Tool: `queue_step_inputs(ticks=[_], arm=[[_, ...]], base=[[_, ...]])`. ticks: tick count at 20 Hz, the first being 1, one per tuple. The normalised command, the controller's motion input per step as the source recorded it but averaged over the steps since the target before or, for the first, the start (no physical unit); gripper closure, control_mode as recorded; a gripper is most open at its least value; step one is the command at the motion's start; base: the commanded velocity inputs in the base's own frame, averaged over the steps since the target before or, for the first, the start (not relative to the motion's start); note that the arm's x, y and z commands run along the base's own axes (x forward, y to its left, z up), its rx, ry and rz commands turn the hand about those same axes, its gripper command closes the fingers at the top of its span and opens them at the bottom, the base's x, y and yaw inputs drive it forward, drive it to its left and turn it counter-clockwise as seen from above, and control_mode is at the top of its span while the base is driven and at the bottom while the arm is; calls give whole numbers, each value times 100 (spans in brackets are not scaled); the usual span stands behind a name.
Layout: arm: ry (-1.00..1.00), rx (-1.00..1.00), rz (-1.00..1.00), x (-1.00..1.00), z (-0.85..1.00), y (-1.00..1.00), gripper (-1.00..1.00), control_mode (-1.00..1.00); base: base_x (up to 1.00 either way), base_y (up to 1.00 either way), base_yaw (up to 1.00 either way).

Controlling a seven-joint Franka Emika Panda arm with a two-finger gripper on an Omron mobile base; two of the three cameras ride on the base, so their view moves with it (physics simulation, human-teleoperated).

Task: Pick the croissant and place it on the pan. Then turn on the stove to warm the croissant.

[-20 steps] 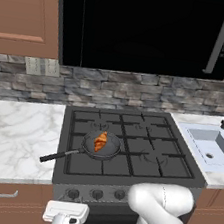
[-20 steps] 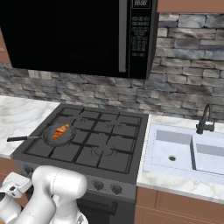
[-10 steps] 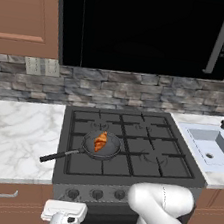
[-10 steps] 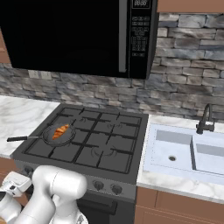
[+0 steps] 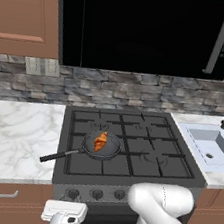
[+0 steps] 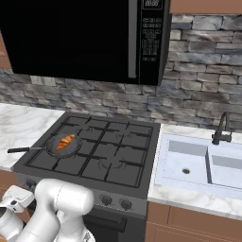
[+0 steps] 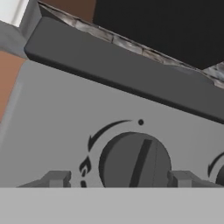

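With the croissant (image 5: 100, 141) in the pan (image 5: 102, 147), the stove knob (image 7: 134, 160) is bracketed by the gripper (image 7: 118, 178), which is open around it; turning is called for.

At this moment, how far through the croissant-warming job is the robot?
Done: the croissant already lies in the pan, which sits on a front left burner of the stove.
In hand: the hand is at the stove's front panel, its fingertips flanking a round knob; they are open and do not pinch it.
Left: turning that knob; no flame shows under the pan.
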Motion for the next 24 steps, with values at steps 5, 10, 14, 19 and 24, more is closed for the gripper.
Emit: queue_step_inputs(ticks=[5,10,14,19,24], arm=[[0,0,0,1,0,-3,-100,-100],[0,0,0,3,0,-14,-100,-100],[0,3,0,4,0,-21,-100,-100],[0,4,0,9,0,-13,-100,-100],[0,3,0,18,0,-2,-100,-100]], base=[[0,0,0],[0,0,0],[0,0,0],[0,0,0],[0,0,0]])
